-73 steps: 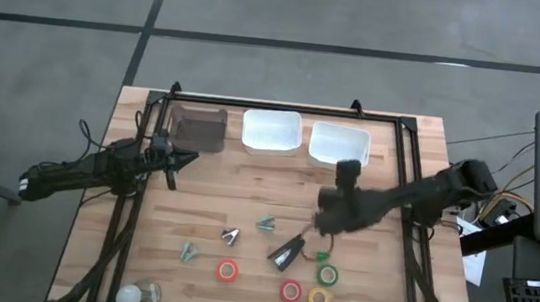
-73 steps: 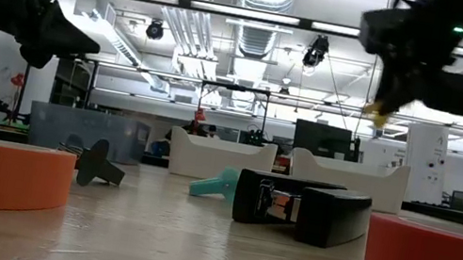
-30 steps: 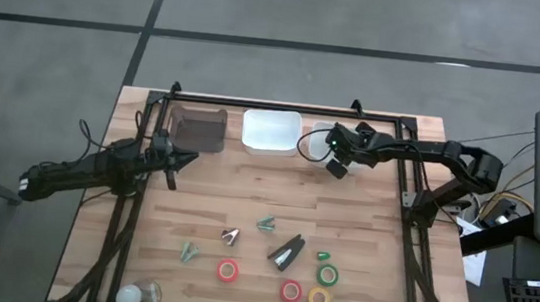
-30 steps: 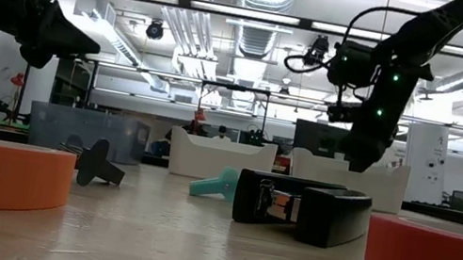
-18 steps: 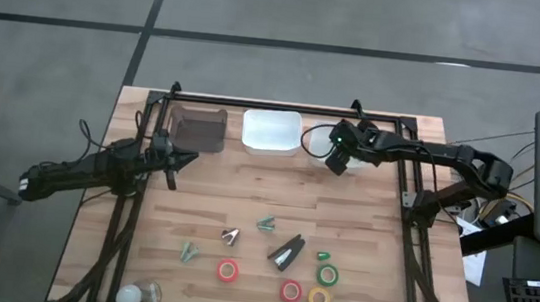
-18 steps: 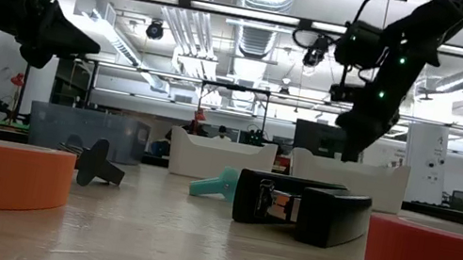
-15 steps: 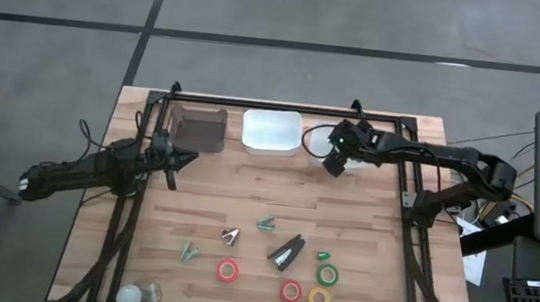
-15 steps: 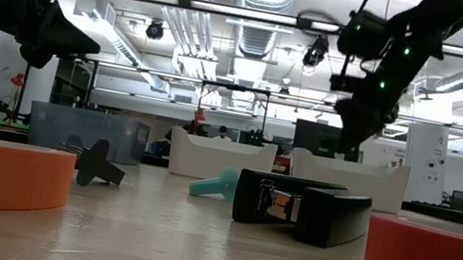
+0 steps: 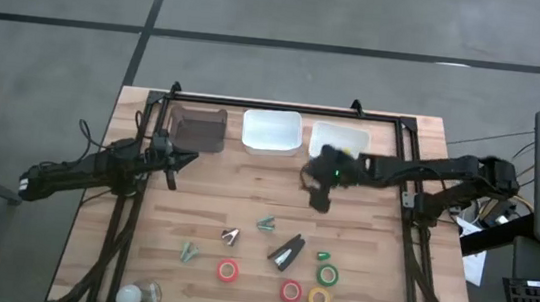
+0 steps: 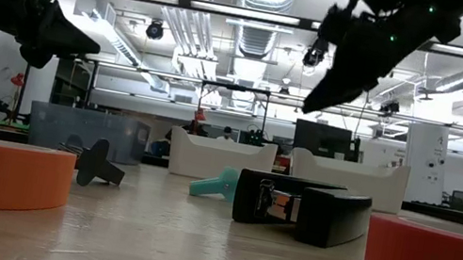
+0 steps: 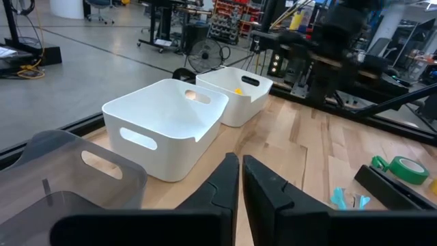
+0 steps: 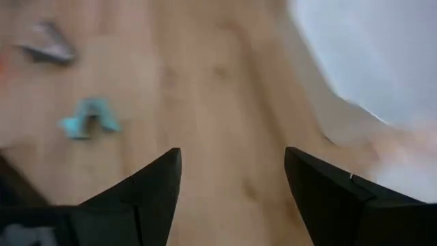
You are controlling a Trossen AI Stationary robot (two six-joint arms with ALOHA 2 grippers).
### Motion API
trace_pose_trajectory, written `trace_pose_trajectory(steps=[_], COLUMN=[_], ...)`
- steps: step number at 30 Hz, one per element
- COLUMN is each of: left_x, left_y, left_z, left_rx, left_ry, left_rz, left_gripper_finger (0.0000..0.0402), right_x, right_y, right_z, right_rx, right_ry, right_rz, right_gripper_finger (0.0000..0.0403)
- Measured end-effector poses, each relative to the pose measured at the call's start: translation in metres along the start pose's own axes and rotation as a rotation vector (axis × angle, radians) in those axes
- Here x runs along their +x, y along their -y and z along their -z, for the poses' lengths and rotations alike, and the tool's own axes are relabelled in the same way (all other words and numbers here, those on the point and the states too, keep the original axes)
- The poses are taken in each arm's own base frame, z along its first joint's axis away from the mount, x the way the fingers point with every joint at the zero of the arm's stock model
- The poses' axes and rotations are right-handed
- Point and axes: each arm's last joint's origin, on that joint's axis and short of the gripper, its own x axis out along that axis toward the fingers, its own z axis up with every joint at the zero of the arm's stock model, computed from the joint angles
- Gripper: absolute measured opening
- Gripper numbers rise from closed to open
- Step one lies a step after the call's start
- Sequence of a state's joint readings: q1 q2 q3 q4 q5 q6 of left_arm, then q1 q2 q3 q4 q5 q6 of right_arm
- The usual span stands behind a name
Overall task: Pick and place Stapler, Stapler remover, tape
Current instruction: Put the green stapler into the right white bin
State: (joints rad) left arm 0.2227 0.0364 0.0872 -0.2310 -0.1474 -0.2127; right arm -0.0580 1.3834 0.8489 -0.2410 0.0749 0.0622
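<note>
The black stapler (image 9: 286, 252) lies flat on the table, near the middle front; it also shows in the low view (image 10: 299, 209). Two red tape rolls (image 9: 227, 270) (image 9: 290, 292), a green one (image 9: 326, 275) and a yellow one (image 9: 319, 299) lie flat around it. A teal staple remover (image 9: 266, 224), a dark one (image 9: 230, 235) and a green one (image 9: 188, 253) lie nearby. My right gripper (image 9: 316, 191) hangs open and empty above the table, between the right white bin and the stapler. My left gripper (image 9: 176, 161) waits shut at the left, by the brown bin.
Along the far edge stand a brown bin (image 9: 199, 127) and two white bins (image 9: 272, 132) (image 9: 339, 143); a small yellow thing (image 11: 237, 89) lies in the right one. A pale round object (image 9: 137, 296) sits at the near left corner. A black frame rail (image 9: 285, 107) borders the table.
My right gripper has left the right white bin and gone toward the table's near edge and a little left, and now hangs over the bare wood in front of the bins. The things on the table have kept still.
</note>
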Motion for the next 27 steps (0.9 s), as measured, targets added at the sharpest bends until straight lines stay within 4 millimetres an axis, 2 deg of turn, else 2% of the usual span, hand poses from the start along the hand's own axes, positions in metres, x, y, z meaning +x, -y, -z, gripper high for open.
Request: trace_pose_trajectory(steps=[6,12,23,27], left_x=[0.000,0.000,0.001,0.001], left_y=[0.000,0.000,0.000,0.000], left_z=[0.000,0.000,0.000,0.000], left_rx=[0.000,0.000,-0.001,0.000], left_ry=[-0.002,-0.003,0.002,0.002], left_rz=[-0.001,-0.001,-0.001,0.000], left_gripper_finger=[0.0025,0.0023,0.0024,0.0026], right_x=[0.022,0.031,0.008,0.001], right_y=[-0.040,-0.054,-0.087,-0.106], right_z=[-0.002,0.012,0.041,0.050], right_rx=[-0.101,-0.098,-0.150,-0.141], right_ry=[0.081,-0.036,-0.260,-0.296], right_rz=[-0.085,-0.113,-0.170,-0.230], right_gripper_finger=[0.0239,0.0229,0.0228,0.0228])
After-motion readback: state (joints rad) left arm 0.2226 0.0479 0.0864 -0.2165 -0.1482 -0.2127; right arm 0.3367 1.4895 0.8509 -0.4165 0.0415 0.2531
